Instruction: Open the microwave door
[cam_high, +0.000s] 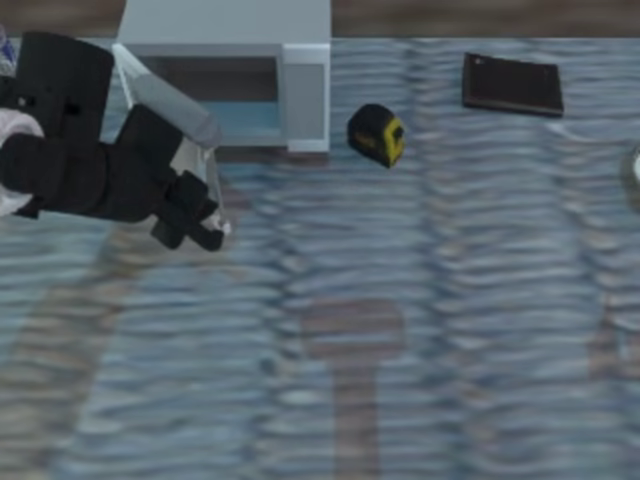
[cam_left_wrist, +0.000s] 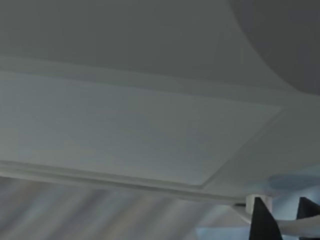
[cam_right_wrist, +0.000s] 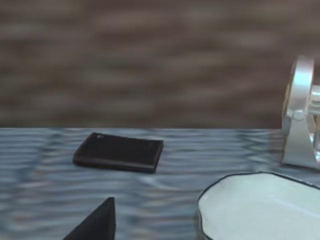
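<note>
Microwave door swung partly open from microwave. Door's free edge clamped between fingers of left gripper. Right gripper state: open and empty.

Finding no readable text, label, brand, number or sign anywhere in these views.
</note>
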